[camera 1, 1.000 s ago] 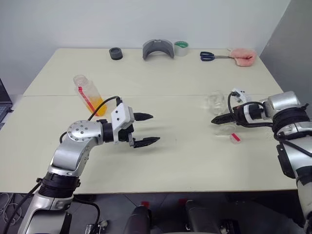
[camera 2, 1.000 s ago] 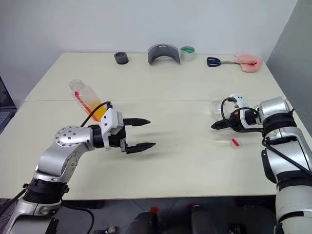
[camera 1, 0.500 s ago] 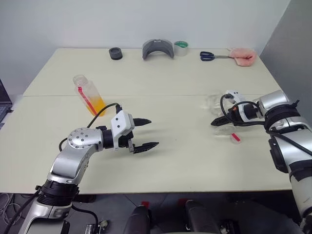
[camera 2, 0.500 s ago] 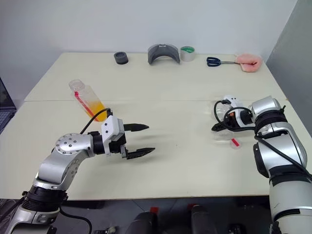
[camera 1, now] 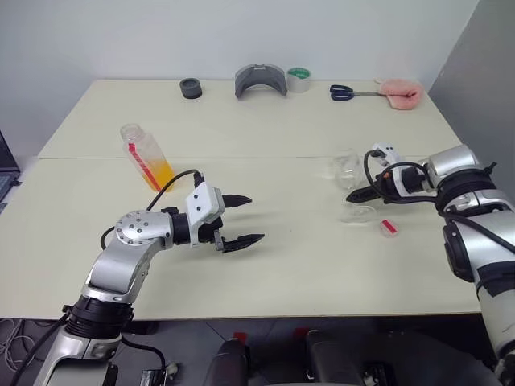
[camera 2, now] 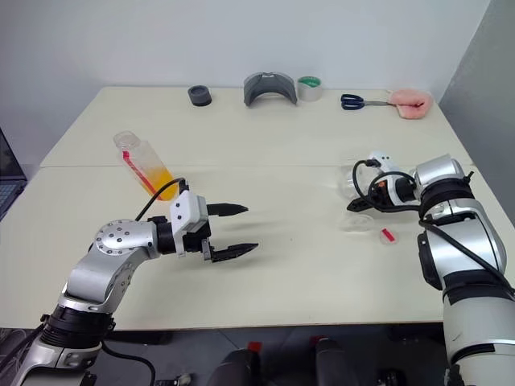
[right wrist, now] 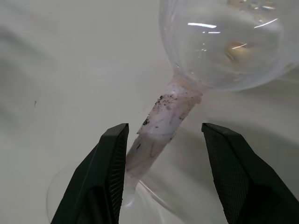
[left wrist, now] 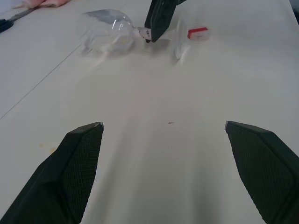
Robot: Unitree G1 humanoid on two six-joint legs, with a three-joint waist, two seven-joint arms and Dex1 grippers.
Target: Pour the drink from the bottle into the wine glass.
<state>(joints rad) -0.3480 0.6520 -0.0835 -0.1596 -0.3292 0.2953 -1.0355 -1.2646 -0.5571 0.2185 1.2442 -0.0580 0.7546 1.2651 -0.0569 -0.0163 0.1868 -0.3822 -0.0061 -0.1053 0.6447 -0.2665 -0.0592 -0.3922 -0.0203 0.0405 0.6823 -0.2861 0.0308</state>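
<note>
Our right gripper (right wrist: 163, 140) has its fingers apart around the wine glass (right wrist: 205, 51) stem; we must squeeze gently, because thin glass breaks.

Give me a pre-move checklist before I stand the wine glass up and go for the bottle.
1. Wine glass upright: not ok, it lies on its side on the table.
2. Right gripper placed at the stem: ok, the fingers straddle it.
3. Grip closed on the stem: not ok, there is a gap at one finger.
4. Left gripper free for the bottle: ok, open and empty.
5. Bottle standing with the drink inside: ok.
6. Bottle cap off: cannot tell; a small red piece lies by the glass's foot.
</note>
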